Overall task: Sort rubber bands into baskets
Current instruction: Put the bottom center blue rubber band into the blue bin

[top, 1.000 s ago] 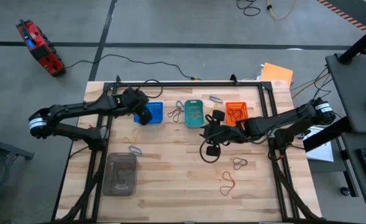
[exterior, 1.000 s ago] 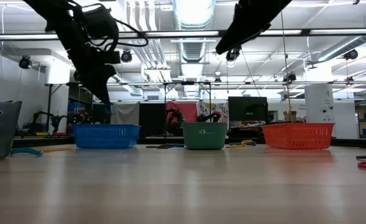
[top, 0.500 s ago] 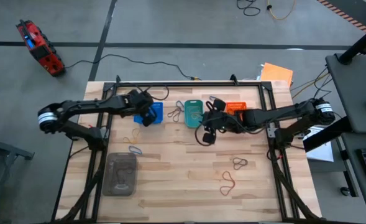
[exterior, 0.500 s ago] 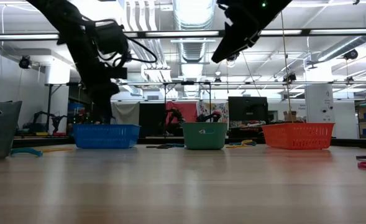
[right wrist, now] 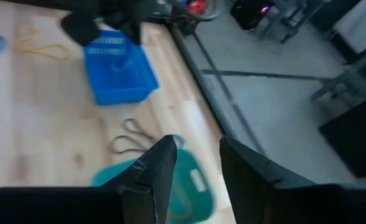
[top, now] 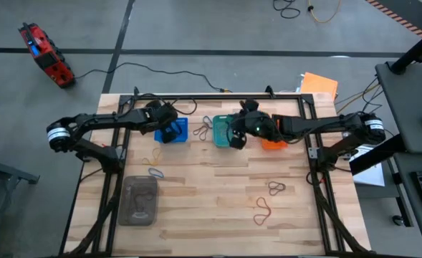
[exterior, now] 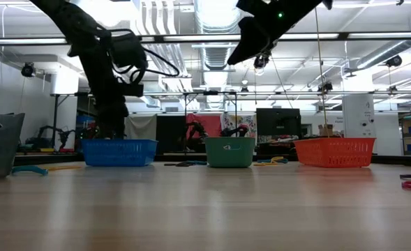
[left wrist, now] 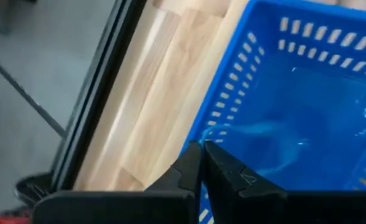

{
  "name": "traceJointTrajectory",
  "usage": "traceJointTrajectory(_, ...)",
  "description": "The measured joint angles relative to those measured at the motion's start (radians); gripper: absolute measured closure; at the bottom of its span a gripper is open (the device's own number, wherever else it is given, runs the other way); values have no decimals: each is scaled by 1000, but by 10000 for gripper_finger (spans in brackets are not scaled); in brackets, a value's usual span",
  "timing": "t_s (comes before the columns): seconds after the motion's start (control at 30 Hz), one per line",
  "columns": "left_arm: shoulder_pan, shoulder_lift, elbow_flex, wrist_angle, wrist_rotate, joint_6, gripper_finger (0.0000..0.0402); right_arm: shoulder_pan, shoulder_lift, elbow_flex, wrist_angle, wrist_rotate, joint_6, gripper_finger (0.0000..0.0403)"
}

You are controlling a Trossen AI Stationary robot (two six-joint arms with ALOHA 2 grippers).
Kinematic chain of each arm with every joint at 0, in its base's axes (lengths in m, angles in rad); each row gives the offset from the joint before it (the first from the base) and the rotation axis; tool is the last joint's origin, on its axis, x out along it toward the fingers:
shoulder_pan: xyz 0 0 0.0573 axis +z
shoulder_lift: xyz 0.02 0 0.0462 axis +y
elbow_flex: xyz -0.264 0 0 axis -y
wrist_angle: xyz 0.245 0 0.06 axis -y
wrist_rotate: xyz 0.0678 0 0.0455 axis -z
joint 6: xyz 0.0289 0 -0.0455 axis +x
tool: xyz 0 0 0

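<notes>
Three baskets stand in a row near the table's far edge: blue (top: 180, 131), teal (top: 221, 130) and orange (top: 271, 129). My left gripper (left wrist: 201, 152) is shut, its tips low over the blue basket (left wrist: 307, 124), just inside its wall. A pale blue band (left wrist: 276, 146) hangs from its tips into that basket. My right gripper (right wrist: 195, 165) stands open high above the teal basket (right wrist: 186, 183), with nothing seen between its fingers. Loose rubber bands lie on the table: grey ones (top: 205, 130) between the blue and teal baskets and a red one (top: 263, 210) near the front. My left gripper points slanting down, its shut tips at the blue basket's perforated wall (left wrist: 223, 118). I cannot tell whether they touch it.
A clear grey container (top: 140, 199) stands at the near left, a blue band (top: 154, 173) beside it. A tan band (top: 150, 154) and a dark band (top: 276, 188) lie on the wood. A black frame (top: 218, 97) runs along the table's far edge.
My right gripper has swung from the middle of the table toward the far edge and now hangs over the teal basket. My left gripper has sunk toward the blue basket and rolled a little.
</notes>
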Motion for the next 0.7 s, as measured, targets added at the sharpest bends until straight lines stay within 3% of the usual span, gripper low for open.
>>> traceJointTrajectory(0.3, 0, -2, 0, 31, 73, 128, 402, -103, 0, 0, -2, -4, -1, 291)
traceJointTrajectory(0.7, 1, -1, -1, 31, 125, 144, 402, -108, 0, -62, -4, -81, 135, 289)
